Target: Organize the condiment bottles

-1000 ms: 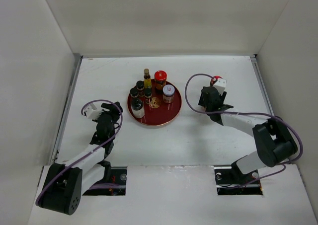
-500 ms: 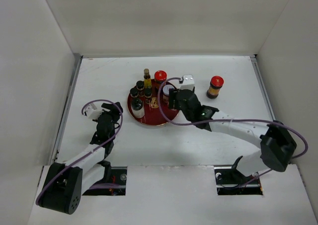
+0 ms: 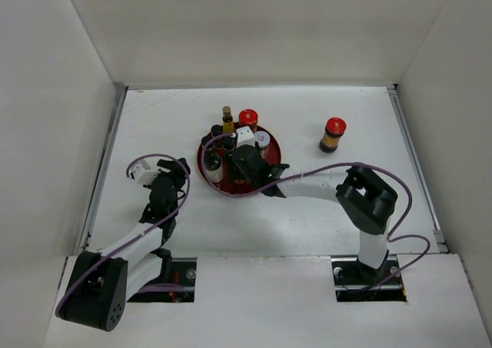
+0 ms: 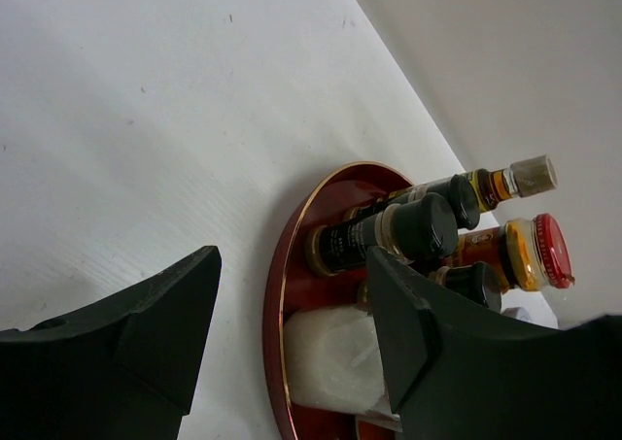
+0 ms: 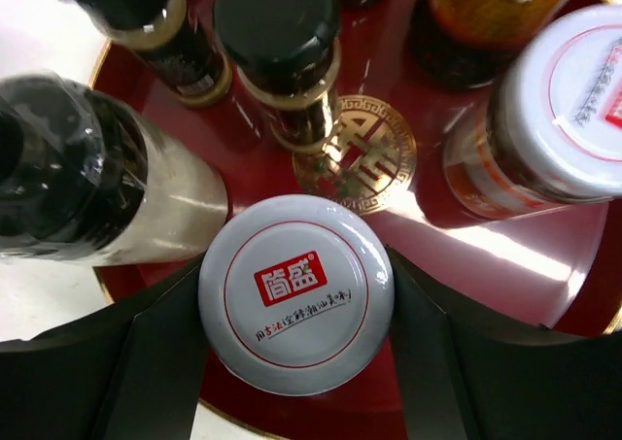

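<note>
My right gripper (image 3: 247, 165) (image 5: 296, 294) is shut on a white-lidded jar (image 5: 296, 292), its fingers against both sides, over the near part of the round dark-red tray (image 3: 231, 192) (image 5: 544, 294). On the tray stand dark black-capped bottles (image 5: 277, 32) (image 3: 208, 146), a second white-lidded jar (image 5: 559, 110) (image 3: 263, 140), a red-lidded jar (image 3: 247, 119) and a slim yellowish bottle (image 3: 227, 117). Another red-lidded jar (image 3: 333, 134) stands alone on the table to the right. My left gripper (image 3: 178, 171) (image 4: 292, 270) is open and empty, left of the tray.
White walls enclose the table on the left, back and right. A gold emblem (image 5: 357, 153) marks the tray's centre. A large dark bottle with a pale label (image 5: 78, 178) stands at the tray's left edge, close to my right gripper's left finger.
My right arm has swung left from beside the lone red-lidded jar to above the tray's near side. The left arm has not moved.
</note>
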You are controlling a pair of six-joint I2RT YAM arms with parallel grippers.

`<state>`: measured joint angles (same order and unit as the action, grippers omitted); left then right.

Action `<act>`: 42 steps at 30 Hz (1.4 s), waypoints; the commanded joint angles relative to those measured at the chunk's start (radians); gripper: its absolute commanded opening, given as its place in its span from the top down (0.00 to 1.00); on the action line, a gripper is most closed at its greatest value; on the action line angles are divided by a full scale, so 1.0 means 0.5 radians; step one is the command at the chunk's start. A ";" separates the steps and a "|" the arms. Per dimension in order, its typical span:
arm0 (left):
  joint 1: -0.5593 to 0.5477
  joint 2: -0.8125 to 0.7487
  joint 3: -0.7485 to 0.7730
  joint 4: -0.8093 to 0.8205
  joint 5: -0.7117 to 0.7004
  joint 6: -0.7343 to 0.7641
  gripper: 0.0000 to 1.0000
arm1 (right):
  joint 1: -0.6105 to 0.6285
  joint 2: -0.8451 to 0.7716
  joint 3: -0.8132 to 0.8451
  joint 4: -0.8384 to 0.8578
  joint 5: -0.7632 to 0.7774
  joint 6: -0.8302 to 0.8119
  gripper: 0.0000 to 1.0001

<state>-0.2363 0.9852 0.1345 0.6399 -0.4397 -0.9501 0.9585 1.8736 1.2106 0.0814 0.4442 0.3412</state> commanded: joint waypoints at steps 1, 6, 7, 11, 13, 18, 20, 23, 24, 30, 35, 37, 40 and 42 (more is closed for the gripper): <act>-0.001 0.009 0.035 0.082 0.017 0.001 0.40 | 0.033 0.008 0.162 0.242 0.001 -0.020 0.37; -0.001 0.012 0.035 0.085 0.011 0.004 0.41 | 0.051 -0.075 0.101 0.236 0.056 -0.020 0.13; -0.001 0.015 0.038 0.085 0.014 0.004 0.41 | 0.051 -0.114 0.082 0.233 0.063 -0.029 0.10; -0.010 0.002 0.038 0.085 -0.004 0.013 0.41 | 0.018 -0.359 -0.019 0.202 0.066 -0.053 0.04; -0.007 0.015 0.038 0.085 0.002 0.010 0.41 | -0.041 -0.507 -0.098 0.193 0.069 -0.072 0.03; -0.014 -0.016 0.035 0.085 -0.007 0.013 0.41 | -0.353 -0.814 -0.322 0.190 0.173 -0.081 0.05; -0.014 0.002 0.035 0.085 -0.004 0.013 0.41 | -0.555 -0.915 -0.405 0.199 0.277 -0.087 0.05; -0.014 -0.016 0.038 0.085 0.002 0.016 0.41 | -0.874 -0.955 -0.452 0.181 0.424 -0.130 0.04; -0.017 -0.025 0.035 0.085 -0.004 0.016 0.41 | -0.970 -0.934 -0.446 0.159 0.440 -0.139 0.03; -0.020 0.002 0.041 0.085 0.005 0.016 0.41 | -1.302 -0.658 -0.347 0.132 0.351 -0.133 0.00; -0.032 0.061 0.047 0.113 0.008 0.016 0.41 | -1.372 -0.489 -0.237 0.144 0.139 -0.133 0.00; -0.032 0.049 0.044 0.122 0.008 0.016 0.41 | -1.403 -0.422 -0.194 0.123 0.130 -0.109 0.00; -0.032 0.039 0.038 0.122 -0.004 0.019 0.41 | -1.415 -0.394 -0.188 0.110 0.118 -0.075 0.00; -0.032 0.070 0.044 0.122 0.011 0.010 0.41 | -1.415 -0.379 -0.200 0.107 0.133 -0.069 0.04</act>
<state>-0.2493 1.0122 0.1345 0.6487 -0.4366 -0.9497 0.2604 1.6817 1.0679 0.1131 0.5224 0.2890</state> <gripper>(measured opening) 0.592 0.973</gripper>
